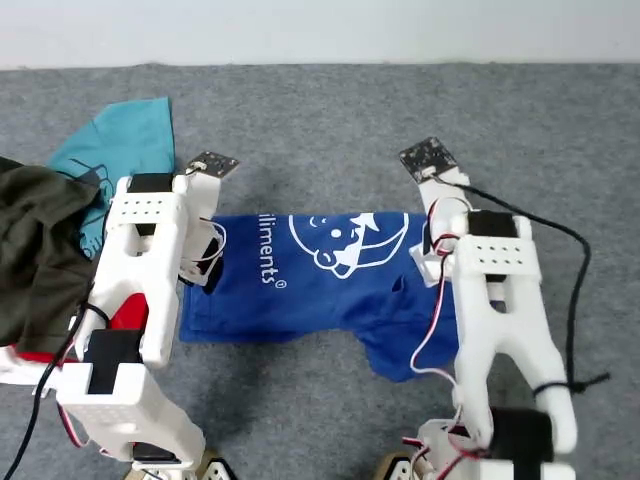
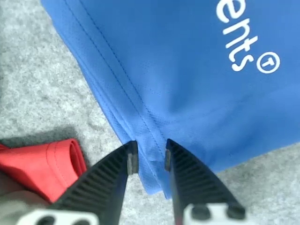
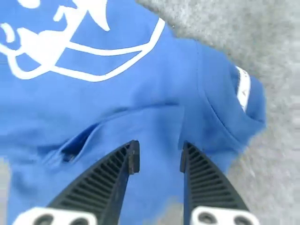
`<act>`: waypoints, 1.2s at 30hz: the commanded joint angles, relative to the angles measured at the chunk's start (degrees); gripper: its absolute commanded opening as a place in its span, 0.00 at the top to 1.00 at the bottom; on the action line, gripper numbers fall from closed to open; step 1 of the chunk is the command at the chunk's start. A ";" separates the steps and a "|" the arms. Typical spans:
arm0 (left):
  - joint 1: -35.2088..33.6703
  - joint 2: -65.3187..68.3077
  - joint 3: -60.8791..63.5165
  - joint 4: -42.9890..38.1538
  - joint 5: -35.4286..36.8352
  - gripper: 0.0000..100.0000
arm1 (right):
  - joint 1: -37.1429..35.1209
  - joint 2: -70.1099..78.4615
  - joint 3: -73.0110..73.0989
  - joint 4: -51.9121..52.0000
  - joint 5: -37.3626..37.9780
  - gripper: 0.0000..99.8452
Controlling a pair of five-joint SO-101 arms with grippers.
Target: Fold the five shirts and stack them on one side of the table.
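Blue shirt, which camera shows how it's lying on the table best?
The high view: the blue shirt lies spread out there, with most of its outline and its print visible. The left wrist view gives a hemmed corner at the left tool; the right wrist view gives a folded end with a white tag and part of the print.

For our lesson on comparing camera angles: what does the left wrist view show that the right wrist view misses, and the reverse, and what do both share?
Left wrist view only: a folded red cloth and white lettering near the stitched hem. Right wrist view only: a white cartoon outline print and the collar's white label. Both: the blue fabric shirt on the grey felt table, with black ribbed jaws standing open over it.
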State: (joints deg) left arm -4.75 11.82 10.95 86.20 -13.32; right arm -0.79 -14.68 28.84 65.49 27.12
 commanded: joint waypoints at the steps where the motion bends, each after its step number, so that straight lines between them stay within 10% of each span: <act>1: 0.09 -0.44 -0.13 -0.26 0.18 0.89 | -0.84 -5.14 -1.85 7.43 -0.35 0.84; 28: 0.18 -0.44 -0.13 -0.09 0.18 0.89 | -14.81 4.62 13.45 -14.64 -0.79 0.84; 36: 0.09 -0.44 -0.04 -0.26 0.18 0.89 | -14.37 1.80 6.86 -6.99 -0.53 0.84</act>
State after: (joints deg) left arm -4.75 11.82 11.12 86.29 -13.32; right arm -15.12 -8.88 40.44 53.80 26.95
